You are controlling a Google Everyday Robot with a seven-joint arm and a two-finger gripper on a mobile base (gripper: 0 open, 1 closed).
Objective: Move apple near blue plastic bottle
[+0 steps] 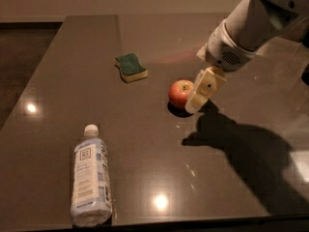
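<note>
In the single camera view, the only writing we found was on the blue plastic bottle (pixel 91 180). Its pale blue-and-white label carried a small dark square mark near the neck and rows of fine print, none of which we could read. The bottle lay on its side near the front edge of the dark glossy table (pixel 58 57), white cap pointing toward the far side. Its clear body showed nothing we could name inside.

The apple (pixel 180 93), red with a yellowish patch, sat upright near the middle of the table, well apart from the bottle. The gripper (pixel 194 103) hung low at the apple's right side, just beside it or touching. It was spread, not clenched. A green-topped yellow sponge (pixel 131 66) lay behind the apple, to its left.
</note>
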